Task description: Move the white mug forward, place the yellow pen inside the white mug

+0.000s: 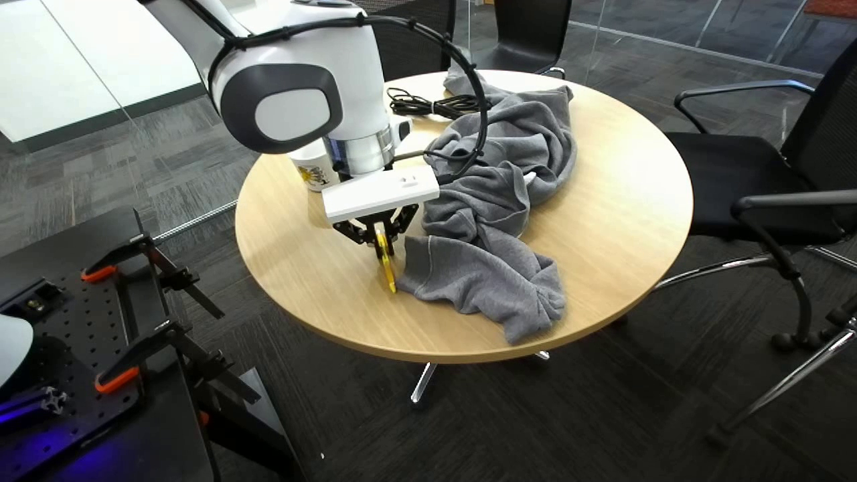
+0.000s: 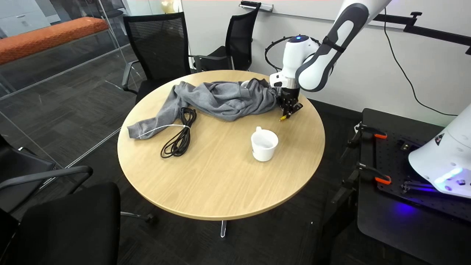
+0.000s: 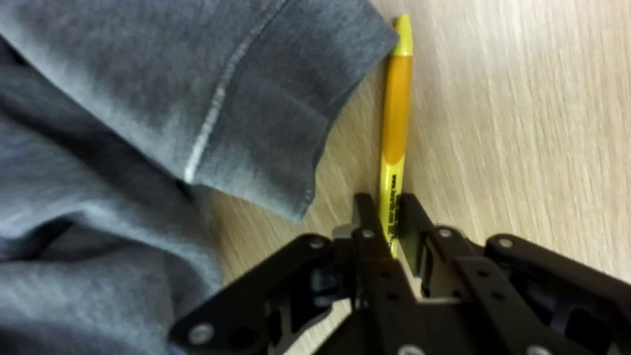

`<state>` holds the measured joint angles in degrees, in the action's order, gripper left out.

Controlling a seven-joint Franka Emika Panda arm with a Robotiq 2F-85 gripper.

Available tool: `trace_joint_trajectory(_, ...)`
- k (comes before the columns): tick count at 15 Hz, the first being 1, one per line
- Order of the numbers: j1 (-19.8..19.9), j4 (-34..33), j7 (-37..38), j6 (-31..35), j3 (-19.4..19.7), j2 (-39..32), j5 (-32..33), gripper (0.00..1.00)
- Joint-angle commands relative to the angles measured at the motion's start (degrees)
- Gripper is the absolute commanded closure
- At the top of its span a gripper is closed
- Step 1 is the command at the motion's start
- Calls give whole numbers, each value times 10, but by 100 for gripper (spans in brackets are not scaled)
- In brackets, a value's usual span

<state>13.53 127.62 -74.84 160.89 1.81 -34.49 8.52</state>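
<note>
The yellow pen (image 3: 397, 108) has an orange section and shows in both exterior views (image 1: 387, 271) (image 2: 283, 118). My gripper (image 3: 387, 204) is shut on the pen near one end. The gripper also shows low over the table in both exterior views (image 1: 380, 244) (image 2: 289, 110). The pen's free end points down and away from the fingers, beside the grey cloth's corner. I cannot tell whether it touches the table. The white mug (image 2: 262, 148) stands upright on the table, apart from the gripper. In an exterior view the arm partly hides the mug (image 1: 313, 173).
A crumpled grey cloth (image 1: 482, 274) lies beside the gripper, and it fills the left of the wrist view (image 3: 148, 98). A coiled black cable (image 2: 179, 137) lies by the cloth. The round table (image 2: 206, 184) has chairs around it. A black bench with clamps (image 2: 382, 158) stands nearby.
</note>
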Motion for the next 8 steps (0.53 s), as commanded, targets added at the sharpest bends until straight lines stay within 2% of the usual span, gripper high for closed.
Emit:
trace_joint_trajectory(1,2,8,12,-13,-5,21,16,96)
trace_joint_trajectory(8,-19,17,29,-42,-18,80,12,96)
